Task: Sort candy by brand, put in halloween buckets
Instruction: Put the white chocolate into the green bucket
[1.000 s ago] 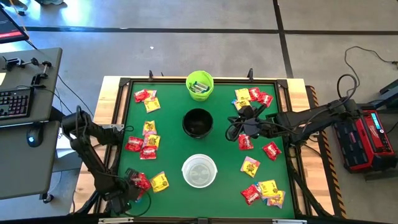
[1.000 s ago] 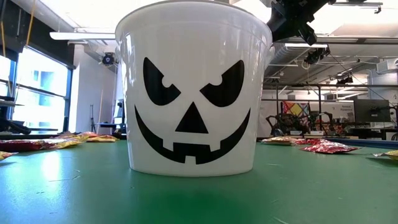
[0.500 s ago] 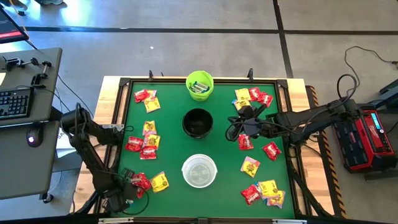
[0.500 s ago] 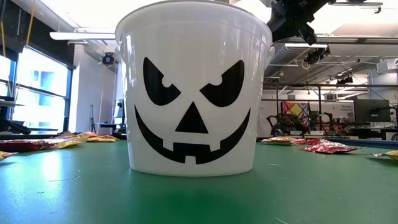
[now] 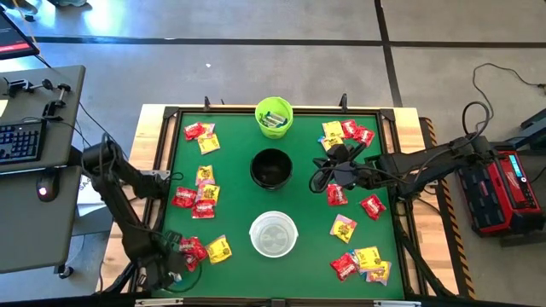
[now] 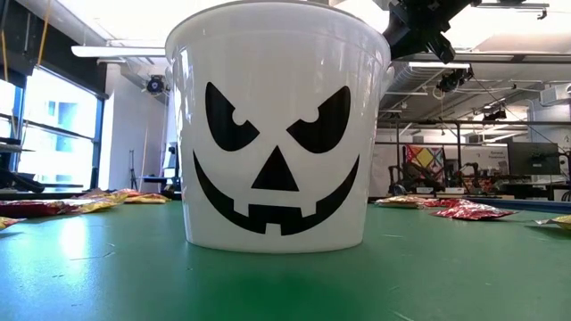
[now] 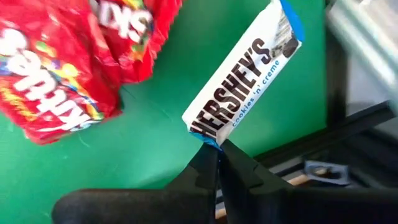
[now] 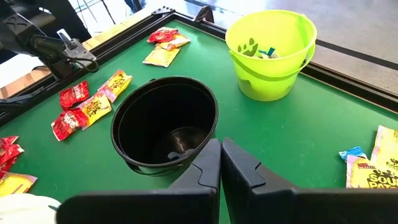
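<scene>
Pinching one end of a white Hershey's Cookies 'n' Creme bar (image 7: pixel 242 79) at the table's near-left corner, the left gripper (image 7: pixel 217 155) is holding it lengthwise away from its closed fingers. Red Skittles packets (image 7: pixel 56 81) are lying just beside it. Right gripper (image 8: pixel 220 163) is hovering shut, empty, near the black bucket (image 8: pixel 163 124).

A green felt-topped table (image 5: pixel 235 153) with a black rim fills the frame's centre. Down its middle stand a lime green plastic bucket (image 5: pixel 274 117), a black bucket (image 5: pixel 271 168) and a white bucket (image 5: pixel 273 234); red and yellow shiny candy packets (image 5: pixel 198 197) lie left and right.
</scene>
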Controlling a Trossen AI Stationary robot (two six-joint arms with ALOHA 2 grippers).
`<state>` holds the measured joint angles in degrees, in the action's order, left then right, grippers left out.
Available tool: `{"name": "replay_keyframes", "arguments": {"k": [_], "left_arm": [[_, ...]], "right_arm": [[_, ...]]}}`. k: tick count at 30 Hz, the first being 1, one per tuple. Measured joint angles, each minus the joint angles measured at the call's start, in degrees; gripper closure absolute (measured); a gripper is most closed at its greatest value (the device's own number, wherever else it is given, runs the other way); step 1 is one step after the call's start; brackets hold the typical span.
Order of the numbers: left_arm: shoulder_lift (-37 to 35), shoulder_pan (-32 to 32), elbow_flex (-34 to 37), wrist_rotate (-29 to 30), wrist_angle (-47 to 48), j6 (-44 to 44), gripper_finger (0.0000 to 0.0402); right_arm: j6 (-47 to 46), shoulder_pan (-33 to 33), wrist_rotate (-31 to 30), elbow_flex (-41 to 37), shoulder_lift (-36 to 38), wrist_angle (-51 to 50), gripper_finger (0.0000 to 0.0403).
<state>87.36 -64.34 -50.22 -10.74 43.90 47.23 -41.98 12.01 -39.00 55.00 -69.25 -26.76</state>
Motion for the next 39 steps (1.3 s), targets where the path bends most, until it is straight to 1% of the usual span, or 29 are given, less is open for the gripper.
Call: {"name": "replay_keyframes", "arguments": {"k": [4, 7, 12, 17, 23, 27, 31, 34, 39], "left_arm": [[-3.69, 2.56, -0.02, 0.31, 0.0, 2.12, 0.0402], [-7.06, 5.3, -0.07, 1.87, 0.08, 3.28, 0.0401], [-12.05, 13.26, -0.07, 4.03, 3.57, 3.38, 0.0401], [-17.12, 25.26, -0.07, 6.58, 5.64, 0.51, 0.0401], [-21.19, 44.22, -0.46, 6.98, 5.68, -3.18, 0.0401], [-20.76, 56.49, -3.36, 8.22, 5.65, -8.2, 0.0401], [-18.24, 67.41, -8.7, 11.74, 5.6, -14.88, 0.0401], [-15.17, 74.55, -14.03, 13.96, 5.03, -20.07, 0.0401], [-8.28, 84.41, -22.97, 13.38, 3.32, -28.16, 0.0401]], "right_arm": [[0.0, 0.0, -0.01, 0.0, 0.0, 0.0, 0.0403], [0.49, 0.0, -0.26, 0.0, 0.0, 0.02, 0.0403], [1.52, -0.55, -0.25, 0.02, 0.0, -0.21, 0.0403], [2.68, -1.8, -0.11, 0.02, 0.0, -0.37, 0.0403], [4.55, -3.54, 1.14, 0.02, 0.0, -0.42, 0.0403], [5.04, -5.07, 2.22, 0.02, 0.0, -0.44, 0.0403], [6.44, -6.7, 2.62, 0.02, 0.0, -0.42, 0.0403], [7.59, -8.32, 3.62, 0.02, 0.0, -0.42, 0.0403], [9.05, -11.0, 6.06, 0.02, 0.0, -0.42, 0.0403]]}}
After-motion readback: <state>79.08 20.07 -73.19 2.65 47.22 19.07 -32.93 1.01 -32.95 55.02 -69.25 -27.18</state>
